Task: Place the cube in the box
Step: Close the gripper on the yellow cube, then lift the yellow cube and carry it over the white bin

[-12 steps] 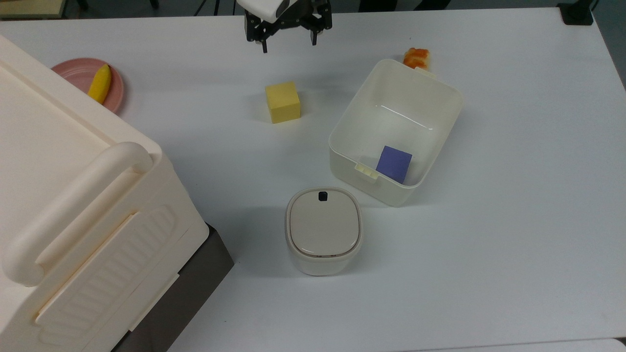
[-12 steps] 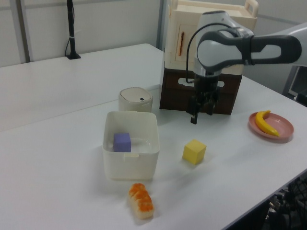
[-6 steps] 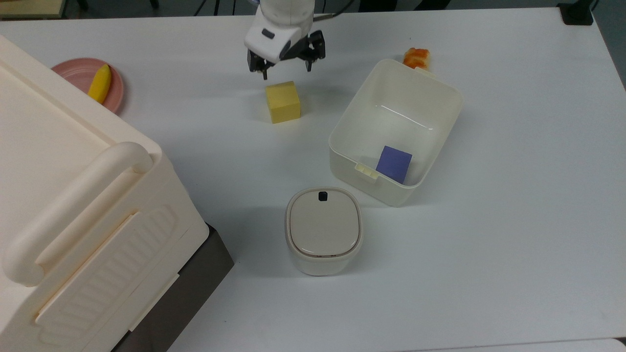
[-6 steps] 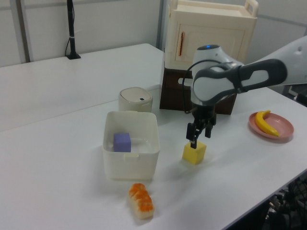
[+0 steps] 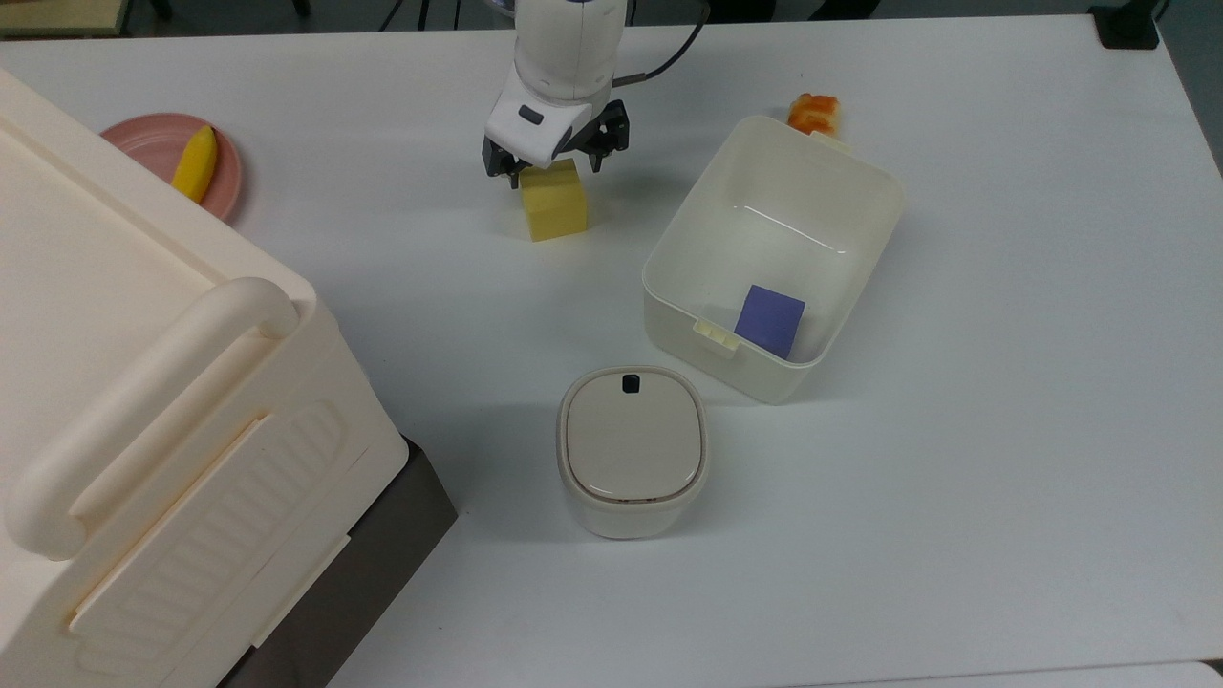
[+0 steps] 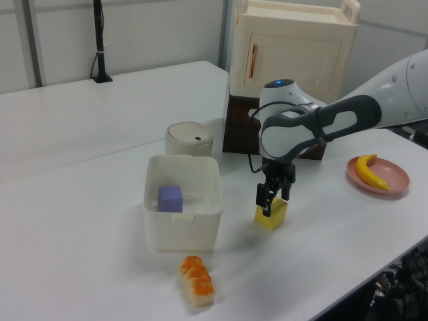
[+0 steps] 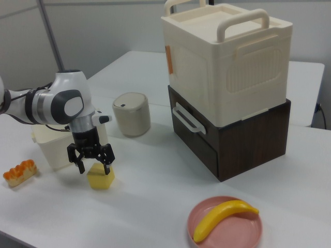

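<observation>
White and grey arm (image 6: pixel 301 127) (blue light, seemingly), black cable, black gripper (image 7: pixel 91 157).

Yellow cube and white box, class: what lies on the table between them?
Nothing. In the top view, bare table separates the cube from the box.

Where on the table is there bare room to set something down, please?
The widest bare stretch of table lies on the top view's right, beyond the box and below it. It is crowded among the cube, the gripper, the box and the lidded bin.
</observation>
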Controlling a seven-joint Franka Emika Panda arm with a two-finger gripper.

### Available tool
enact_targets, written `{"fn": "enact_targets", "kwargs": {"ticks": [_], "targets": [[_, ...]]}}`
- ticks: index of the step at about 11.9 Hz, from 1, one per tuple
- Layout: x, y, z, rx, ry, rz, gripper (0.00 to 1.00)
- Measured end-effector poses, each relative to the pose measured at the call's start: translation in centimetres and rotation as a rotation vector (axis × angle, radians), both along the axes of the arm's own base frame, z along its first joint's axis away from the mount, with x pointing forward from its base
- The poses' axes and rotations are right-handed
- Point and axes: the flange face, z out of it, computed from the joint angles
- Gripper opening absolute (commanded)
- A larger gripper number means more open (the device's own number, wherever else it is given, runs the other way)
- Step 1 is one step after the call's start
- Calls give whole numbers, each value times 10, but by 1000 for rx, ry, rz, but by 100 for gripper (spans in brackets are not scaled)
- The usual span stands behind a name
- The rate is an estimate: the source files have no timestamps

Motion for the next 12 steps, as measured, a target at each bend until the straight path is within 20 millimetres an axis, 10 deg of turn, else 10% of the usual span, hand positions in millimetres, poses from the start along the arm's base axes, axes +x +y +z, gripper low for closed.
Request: {"fn": "enact_targets", "kwargs": {"ticks": [3, 5, 12], "targets": [[2, -1, -4, -15, 5, 12, 100], [3, -1, -12, -19, 9, 16, 22], [32, 3, 12, -13, -65, 1, 26]]}}
